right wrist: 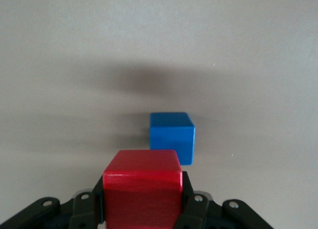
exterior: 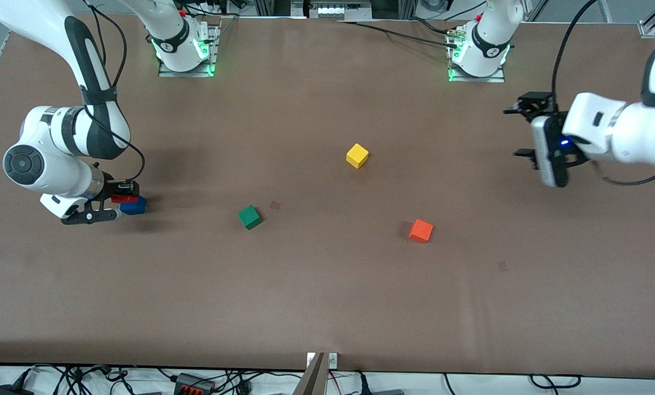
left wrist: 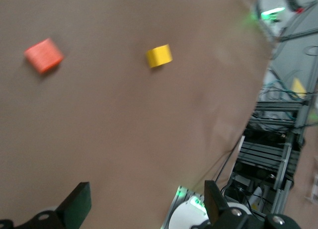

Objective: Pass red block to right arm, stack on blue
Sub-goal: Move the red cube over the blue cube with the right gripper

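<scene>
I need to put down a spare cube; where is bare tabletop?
Bare: the broad strip nearer the camera than the green cube and orange cube, and between the yellow cube and the bases. Crowded: the right claw holding the red block by the blue cube.

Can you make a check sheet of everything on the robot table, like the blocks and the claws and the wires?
Surface: brown table, a few small dark marks.
Job's things: red block held in the right gripper, over the blue block, which sits on the table at the right arm's end.
Clutter: green block, yellow block, orange block, each lying apart.
Grippers: right gripper shut on the red block; left gripper open, empty, moving above the left arm's end.
Cables: black cables along both arms; more below the table edge nearest the front camera.
Surroundings: metal frames and equipment past the arm bases.
</scene>
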You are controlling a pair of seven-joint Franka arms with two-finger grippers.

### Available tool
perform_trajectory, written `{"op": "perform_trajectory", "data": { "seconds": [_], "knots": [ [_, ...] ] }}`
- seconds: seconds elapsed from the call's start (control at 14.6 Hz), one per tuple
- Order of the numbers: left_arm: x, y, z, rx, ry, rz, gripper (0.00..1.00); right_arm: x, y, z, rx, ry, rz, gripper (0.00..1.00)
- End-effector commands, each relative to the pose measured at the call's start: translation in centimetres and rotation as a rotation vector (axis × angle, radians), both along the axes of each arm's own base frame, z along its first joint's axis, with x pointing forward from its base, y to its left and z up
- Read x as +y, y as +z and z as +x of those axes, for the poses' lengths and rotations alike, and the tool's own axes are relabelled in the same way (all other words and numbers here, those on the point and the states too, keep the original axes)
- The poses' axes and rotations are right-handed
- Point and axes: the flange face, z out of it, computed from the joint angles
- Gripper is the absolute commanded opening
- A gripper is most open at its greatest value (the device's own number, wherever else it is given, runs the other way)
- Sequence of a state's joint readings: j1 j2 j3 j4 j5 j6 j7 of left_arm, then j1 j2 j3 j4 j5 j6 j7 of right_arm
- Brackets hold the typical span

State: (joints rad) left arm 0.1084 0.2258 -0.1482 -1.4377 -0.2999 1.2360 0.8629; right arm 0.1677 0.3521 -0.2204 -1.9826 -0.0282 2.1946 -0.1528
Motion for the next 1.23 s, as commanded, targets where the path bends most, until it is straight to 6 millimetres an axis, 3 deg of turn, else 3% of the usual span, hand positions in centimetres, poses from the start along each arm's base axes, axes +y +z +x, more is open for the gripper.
{"op": "perform_trajectory", "data": {
  "seconds": [0.0,0.14,0.27,0.61,0.82,0.89,1.16],
  "knots": [
    [1.8,2.4,-2.2,-0.031,0.149,0.216,1.00,-1.1,1.0,-0.5,-0.054,-0.022,-0.016,0.00],
    [1.1,3.7,-3.8,-0.120,0.228,0.359,1.00,-3.0,0.5,-0.7,-0.067,-0.055,-0.014,0.00],
    [1.9,4.5,-5.0,-0.161,0.406,0.425,1.00,-3.2,0.1,-0.8,-0.063,-0.064,-0.011,0.00],
    [6.1,5.1,-4.6,-0.148,0.916,0.537,1.00,-3.0,-1.2,-0.8,-0.052,-0.094,0.015,0.00],
    [6.9,5.3,-3.8,-0.226,0.937,0.541,1.00,-3.0,-2.0,-0.8,-0.048,-0.100,0.018,0.00],
    [6.3,4.5,-3.5,-0.248,0.929,0.538,1.00,-3.1,-2.3,-0.7,-0.054,-0.099,0.017,0.00],
    [5.6,4.7,-4.0,-0.242,0.909,0.539,1.00,-2.9,-2.9,-0.7,-0.048,-0.106,0.024,0.00]
  ]
}}
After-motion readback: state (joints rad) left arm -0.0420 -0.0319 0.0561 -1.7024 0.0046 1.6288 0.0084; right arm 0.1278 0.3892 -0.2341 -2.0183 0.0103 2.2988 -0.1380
